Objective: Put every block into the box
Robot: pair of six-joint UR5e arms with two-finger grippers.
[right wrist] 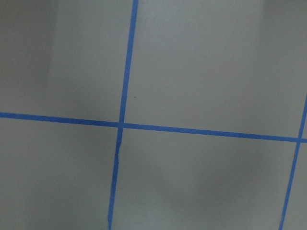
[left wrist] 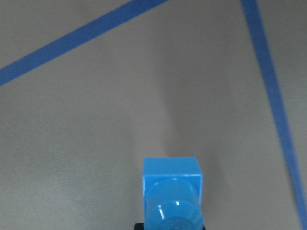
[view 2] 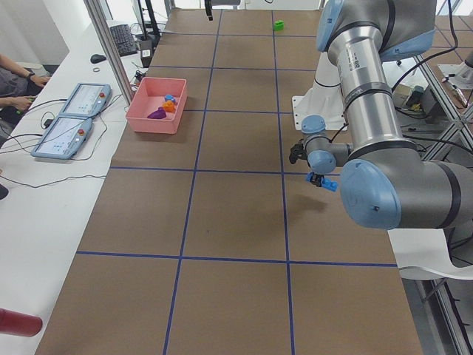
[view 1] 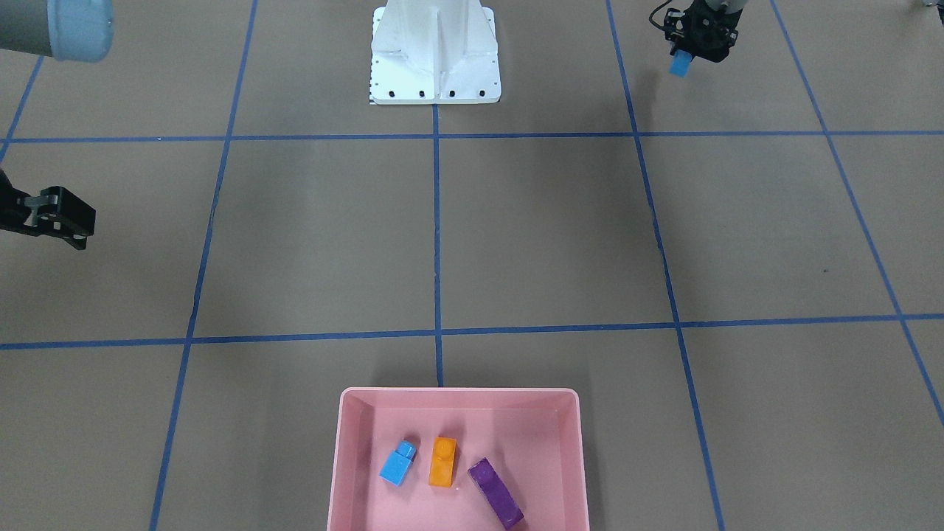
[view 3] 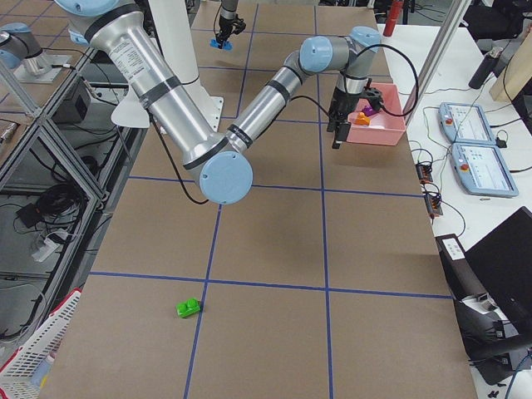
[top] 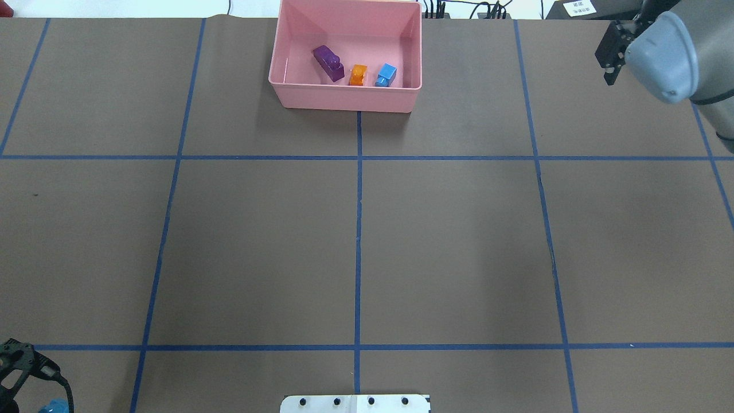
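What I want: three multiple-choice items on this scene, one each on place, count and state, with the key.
1. Where is the green block? A in the box; B on the table, outside it; C held aloft.
2. How many blocks lie in the box? A one; B five; C three.
3. The left gripper is: A shut on a blue block; B open, empty; C resting in the box.
Key: B, it lies on bare table; C, purple block, orange block, small blue block; A, the block hangs in its grip.
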